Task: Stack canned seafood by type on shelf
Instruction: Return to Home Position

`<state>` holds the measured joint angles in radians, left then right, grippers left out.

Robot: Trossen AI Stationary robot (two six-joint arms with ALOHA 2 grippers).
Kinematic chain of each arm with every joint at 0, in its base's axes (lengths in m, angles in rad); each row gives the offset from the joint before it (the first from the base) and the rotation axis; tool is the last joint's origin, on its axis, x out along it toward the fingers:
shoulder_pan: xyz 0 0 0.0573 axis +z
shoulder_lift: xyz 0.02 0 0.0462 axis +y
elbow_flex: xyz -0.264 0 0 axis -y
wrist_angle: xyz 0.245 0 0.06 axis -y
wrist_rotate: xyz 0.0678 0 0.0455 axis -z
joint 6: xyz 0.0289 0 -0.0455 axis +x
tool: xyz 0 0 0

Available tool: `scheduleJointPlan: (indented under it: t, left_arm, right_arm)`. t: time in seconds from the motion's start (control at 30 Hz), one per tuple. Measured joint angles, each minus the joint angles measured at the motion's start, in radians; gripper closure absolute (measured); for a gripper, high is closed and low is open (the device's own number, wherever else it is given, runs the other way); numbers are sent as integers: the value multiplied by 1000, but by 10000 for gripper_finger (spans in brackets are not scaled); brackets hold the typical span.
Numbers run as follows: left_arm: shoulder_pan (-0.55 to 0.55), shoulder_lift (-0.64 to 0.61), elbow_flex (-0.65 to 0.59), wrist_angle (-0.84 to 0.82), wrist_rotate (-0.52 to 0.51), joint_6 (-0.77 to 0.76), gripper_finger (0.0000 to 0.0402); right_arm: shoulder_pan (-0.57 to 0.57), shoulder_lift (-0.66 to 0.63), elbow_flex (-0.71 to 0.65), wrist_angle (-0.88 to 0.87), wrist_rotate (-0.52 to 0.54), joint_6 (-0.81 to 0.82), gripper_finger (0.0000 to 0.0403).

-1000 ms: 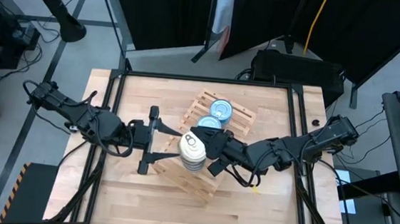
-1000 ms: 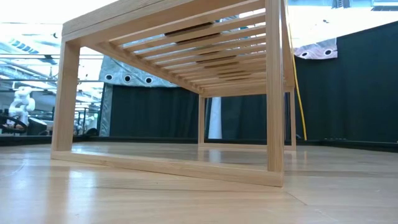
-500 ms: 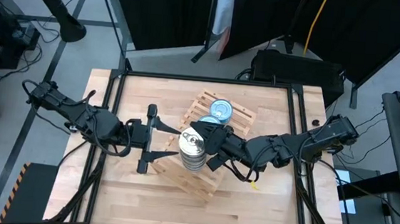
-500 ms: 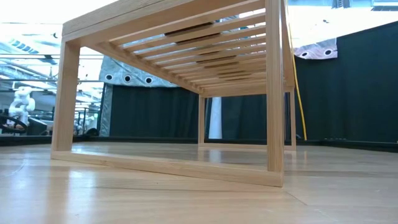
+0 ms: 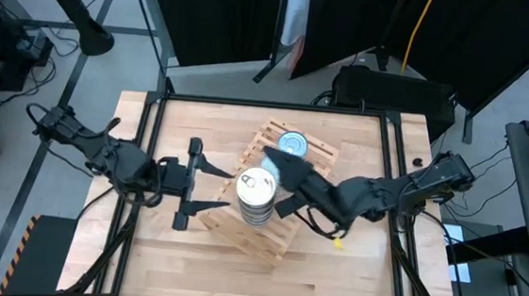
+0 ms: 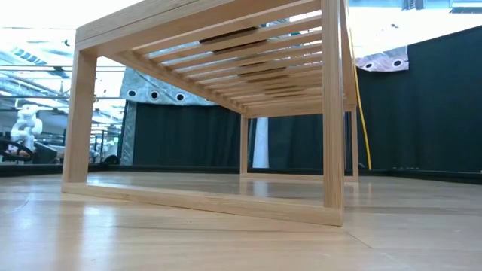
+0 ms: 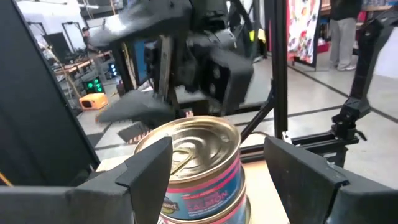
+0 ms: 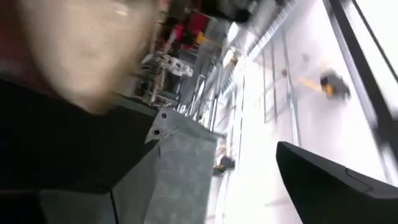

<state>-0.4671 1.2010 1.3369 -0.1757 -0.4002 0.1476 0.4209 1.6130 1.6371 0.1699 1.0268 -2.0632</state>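
Item: canned seafood, sorted in three stacks on the shelf (image 5: 263,243), which sits mid tabletop (image 5: 330,276).
Silver-top stack (image 5: 256,189): at the shelf's 7 o'clock end (top tin's label reads salmon in the left wrist view).
Two blue-top stacks (image 5: 292,143): at the shelf's 12 o'clock end.
Left gripper (image 5: 226,190): fingers spread wide and holding nothing, tips just beside the silver-top stack. I cannot tell whether they touch it.
Key bearing: the silver-top stack lies at 3 o'clock from the left gripper, on its finger axis. A clean retreat would probably run straight toward 9 o'clock.
Right gripper (image 5: 275,165): between the silver-top and blue-top stacks, fingers apart and empty, blurred.
Nearer arm: the left arm, for the silver-top stack.
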Motion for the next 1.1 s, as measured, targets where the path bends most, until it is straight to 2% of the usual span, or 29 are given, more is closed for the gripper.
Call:
scheduleJointPlan:
  t: [0.13, 0.33, 0.43, 0.5, 0.57, 0.63, 0.67, 0.73, 0.8, 0.93, 1.1]
  left_arm:
    - [-21, -33, 0, -1, -21, 47, 142]
    - [-19, -103, 0, -16, -175, 154, 142]
    - [-8, -119, 0, -27, -233, 157, 142]
    - [-9, -129, 0, -52, -277, 154, 142]
    - [-8, -144, 0, -91, -340, 149, 142]
    - [7, -149, 0, -140, -408, 148, 142]
    - [19, -149, -4, -159, -433, 147, 142]
    - [48, -149, -23, -197, -437, 146, 142]
    - [83, -152, -41, -234, -363, 138, 144]
    - [154, -179, -110, -264, -180, 63, 167]
    - [191, -239, -222, -237, -132, 7, 227]
  right_arm:
    - [17, -38, 0, 126, 80, 96, 93]
    - [26, -153, 1, 166, 199, 551, 93]
    - [26, -251, 2, 8, 247, 830, 93]
    - [25, -327, 2, -233, 252, 1085, 93]
    - [12, -406, 2, -558, 177, 1414, 93]
    - [-21, -477, 2, -847, -9, 1738, 94]
    - [-40, -504, 2, -949, -88, 1868, 97]
    - [-70, -543, -15, -1077, -172, 2037, 108]
    - [-74, -579, -62, -1116, -205, 2087, 126]
    - [-65, -651, -213, -1069, -295, 2108, 181]
    - [-64, -798, -520, -854, -382, 2097, 276]
